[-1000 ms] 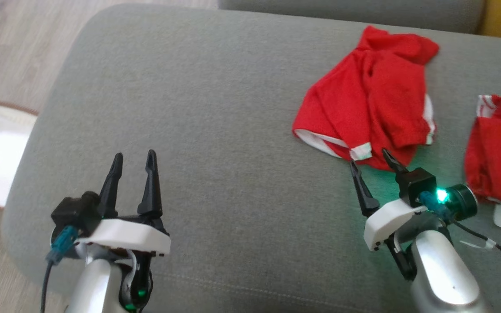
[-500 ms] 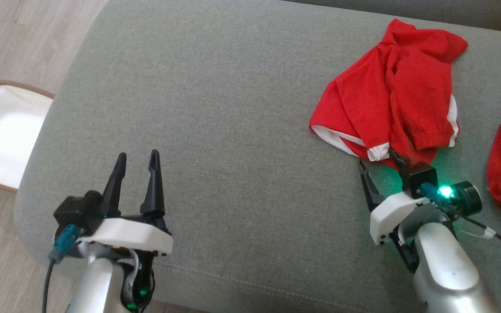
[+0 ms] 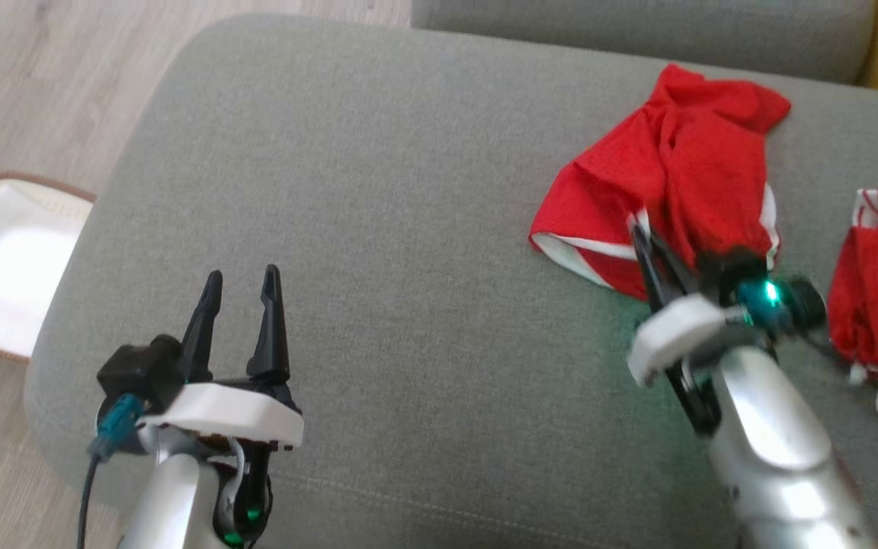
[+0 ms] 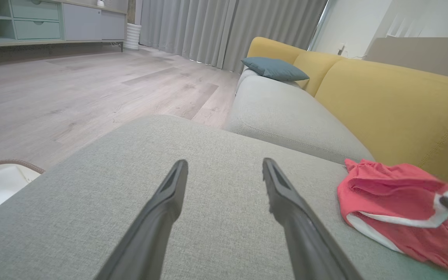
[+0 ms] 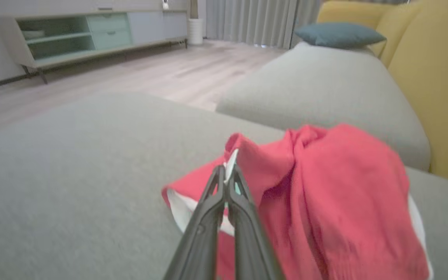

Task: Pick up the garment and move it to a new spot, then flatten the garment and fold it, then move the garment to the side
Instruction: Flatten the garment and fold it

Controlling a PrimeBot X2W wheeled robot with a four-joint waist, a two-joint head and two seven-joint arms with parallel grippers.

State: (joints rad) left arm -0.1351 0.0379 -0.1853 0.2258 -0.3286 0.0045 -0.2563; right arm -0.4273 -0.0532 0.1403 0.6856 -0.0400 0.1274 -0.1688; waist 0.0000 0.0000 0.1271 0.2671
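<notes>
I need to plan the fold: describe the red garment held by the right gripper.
The garment is red soft-looking cloth with white trim at its hems, crumpled in loose folds on the grey cushion. The right gripper has its fingers shut on a white-trimmed edge; the rest lies on the cushion.

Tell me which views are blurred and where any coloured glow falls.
Head view: right hand smeared by motion, left hand crisp, green glow on the sofa beside it. Right wrist view: soft all over, red shirt fuzzy. Left wrist view: sharp.
</notes>
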